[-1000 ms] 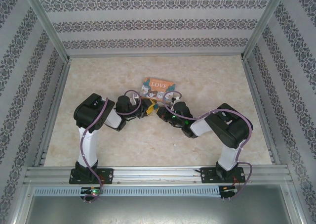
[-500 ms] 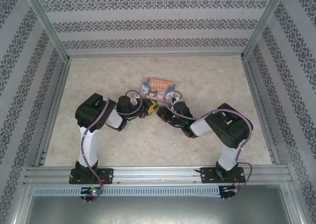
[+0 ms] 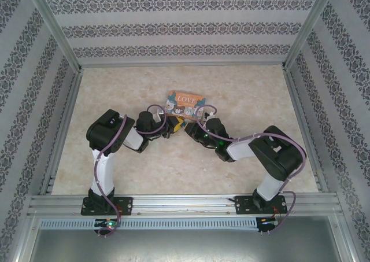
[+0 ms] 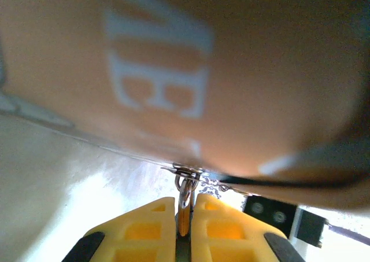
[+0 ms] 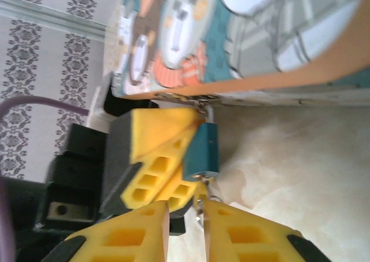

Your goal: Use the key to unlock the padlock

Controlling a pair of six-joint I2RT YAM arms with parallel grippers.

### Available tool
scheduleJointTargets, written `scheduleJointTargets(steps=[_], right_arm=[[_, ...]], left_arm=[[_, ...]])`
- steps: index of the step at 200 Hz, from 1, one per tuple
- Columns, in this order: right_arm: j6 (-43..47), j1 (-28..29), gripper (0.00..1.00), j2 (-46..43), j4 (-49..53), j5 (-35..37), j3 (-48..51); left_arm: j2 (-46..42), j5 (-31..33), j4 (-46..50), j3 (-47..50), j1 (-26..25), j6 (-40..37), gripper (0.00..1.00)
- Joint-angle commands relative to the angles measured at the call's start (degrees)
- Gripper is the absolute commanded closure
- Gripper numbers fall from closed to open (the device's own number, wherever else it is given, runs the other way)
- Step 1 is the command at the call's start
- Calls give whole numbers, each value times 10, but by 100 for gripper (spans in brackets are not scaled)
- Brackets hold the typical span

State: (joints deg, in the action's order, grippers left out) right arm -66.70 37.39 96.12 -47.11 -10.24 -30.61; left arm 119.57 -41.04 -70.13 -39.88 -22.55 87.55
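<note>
Tin (image 3: 185, 102) crowding padlock (image 5: 201, 149) | left tool (image 4: 184, 209) clamps padlock | right tool (image 5: 186, 211) grip unclear

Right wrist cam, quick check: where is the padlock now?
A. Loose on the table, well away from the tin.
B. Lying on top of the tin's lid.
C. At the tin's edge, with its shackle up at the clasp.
C: the teal padlock sits just below the edge of the LOVE tin. Its shackle runs up to the metal clasp there, directly ahead of the right gripper.
</note>
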Motion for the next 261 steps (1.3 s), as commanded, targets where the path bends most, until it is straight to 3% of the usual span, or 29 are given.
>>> scheduleJointTargets(steps=[1,70,106,135,160,227,261], right_arm=[[46,4,73,-50,42,41,12],[291,8,49,-234,301,136,-16],[458,11,30,-315,349,164,-19],[623,42,2,-356,366,196,-24],[779,89,2,-375,342,260,-14],[1100,147,2,-314,357,265,-24],[1184,148,7,-261,354,285,-49]], left_arm=[[-34,9,5,7,-7,-15,95],[-84,11,73,24,-7,-14,96],[-107,9,107,20,-7,-15,96],[-126,8,133,13,-9,-13,96],[-143,3,166,8,-10,-14,96],[-166,-1,171,11,-11,19,95],[-166,-3,152,15,-15,43,95]])
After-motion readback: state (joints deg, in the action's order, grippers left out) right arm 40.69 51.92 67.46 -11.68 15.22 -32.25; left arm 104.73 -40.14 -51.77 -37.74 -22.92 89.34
